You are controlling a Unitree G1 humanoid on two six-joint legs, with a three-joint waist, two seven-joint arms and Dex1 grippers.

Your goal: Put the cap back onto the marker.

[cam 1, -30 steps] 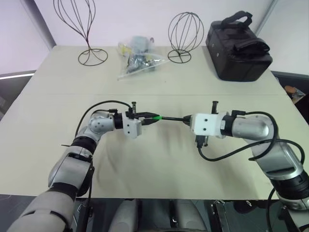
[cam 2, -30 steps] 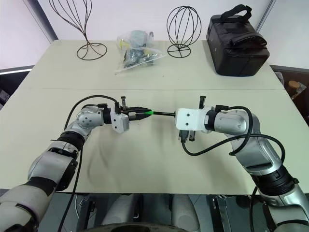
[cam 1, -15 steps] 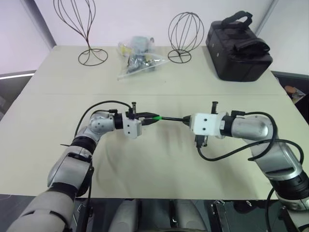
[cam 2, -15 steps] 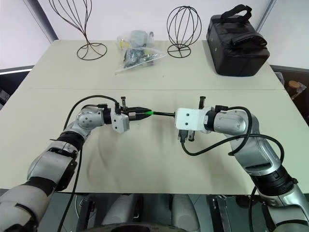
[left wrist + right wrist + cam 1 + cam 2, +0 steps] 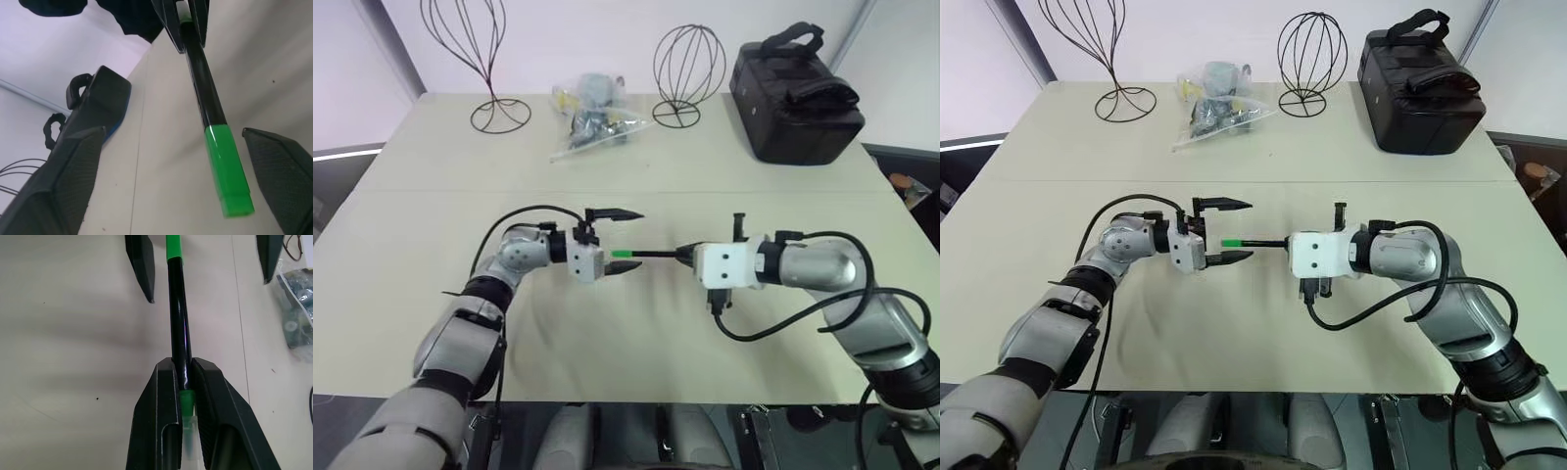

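Now my left gripper (image 5: 622, 241) has sprung wide, letting go of the marker's green tail end; the cap is at the other end, pinched in my right gripper (image 5: 683, 255). If it's only half-seated, it could drop off.

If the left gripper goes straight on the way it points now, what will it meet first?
Probably the green tail end of the marker. It hangs between the open fingers of the left gripper, so going on would bring it deeper between them.
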